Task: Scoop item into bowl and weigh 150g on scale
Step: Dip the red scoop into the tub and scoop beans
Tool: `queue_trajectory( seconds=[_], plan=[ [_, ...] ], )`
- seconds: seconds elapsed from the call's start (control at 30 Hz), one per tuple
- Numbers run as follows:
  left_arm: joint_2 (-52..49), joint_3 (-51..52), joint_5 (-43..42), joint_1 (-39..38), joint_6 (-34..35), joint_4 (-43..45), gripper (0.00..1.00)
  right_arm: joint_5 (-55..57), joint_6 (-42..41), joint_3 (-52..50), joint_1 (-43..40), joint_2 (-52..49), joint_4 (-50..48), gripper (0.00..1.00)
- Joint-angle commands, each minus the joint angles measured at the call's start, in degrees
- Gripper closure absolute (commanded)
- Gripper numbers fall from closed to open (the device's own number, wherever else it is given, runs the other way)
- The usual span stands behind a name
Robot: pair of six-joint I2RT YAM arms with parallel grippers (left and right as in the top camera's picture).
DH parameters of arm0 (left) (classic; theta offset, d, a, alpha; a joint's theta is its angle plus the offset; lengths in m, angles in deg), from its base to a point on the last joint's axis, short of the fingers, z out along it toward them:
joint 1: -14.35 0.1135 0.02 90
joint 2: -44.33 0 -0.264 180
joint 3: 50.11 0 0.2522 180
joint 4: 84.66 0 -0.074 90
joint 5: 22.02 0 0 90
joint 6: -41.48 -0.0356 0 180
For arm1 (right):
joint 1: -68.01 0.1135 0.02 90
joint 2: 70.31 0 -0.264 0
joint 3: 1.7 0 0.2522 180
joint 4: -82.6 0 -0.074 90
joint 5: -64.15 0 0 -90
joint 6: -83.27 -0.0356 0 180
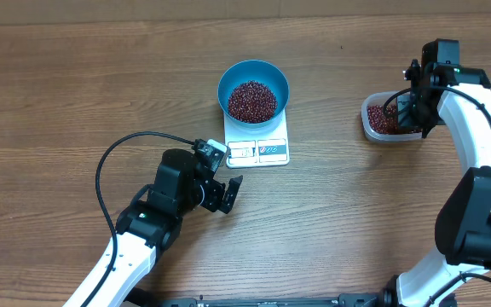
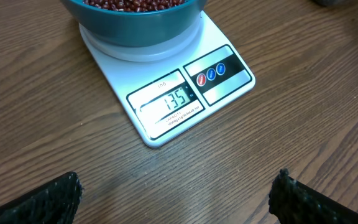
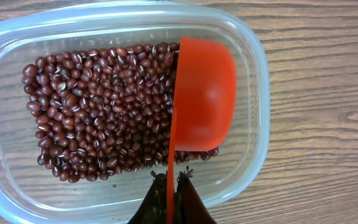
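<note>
The blue bowl stands on the white scale and holds a heap of red-brown beans. In the left wrist view the scale reads 135 under the bowl. My left gripper hovers open over bare wood just in front of the scale, nothing between its fingers. My right gripper is shut on the handle of an orange scoop. The scoop is turned on its side over the beans in the clear tub.
The tub sits at the right of the wooden table, with the right arm reaching over it. A black cable loops off the left arm, below and left of the scale.
</note>
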Motion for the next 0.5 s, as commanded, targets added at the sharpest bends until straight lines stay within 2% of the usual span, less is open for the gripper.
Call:
queue_trajectory(
  seconds=[0.0,0.2,0.47],
  plan=[
    [-0.3,-0.2,-0.7,-0.3,0.5,0.2,0.0,0.5,-0.4,-0.2,-0.2,-0.6,-0.4,0.96],
    [-0.3,-0.2,-0.7,-0.3,0.5,0.2,0.0,-2.0,-0.1,-0.2,-0.2,-2.7,0.3,0.96],
    [-0.3,-0.2,-0.7,-0.3,0.5,0.2,0.0,-12.7,0.3,-0.1,-0.2,-3.6,1.2,0.96]
  ],
)
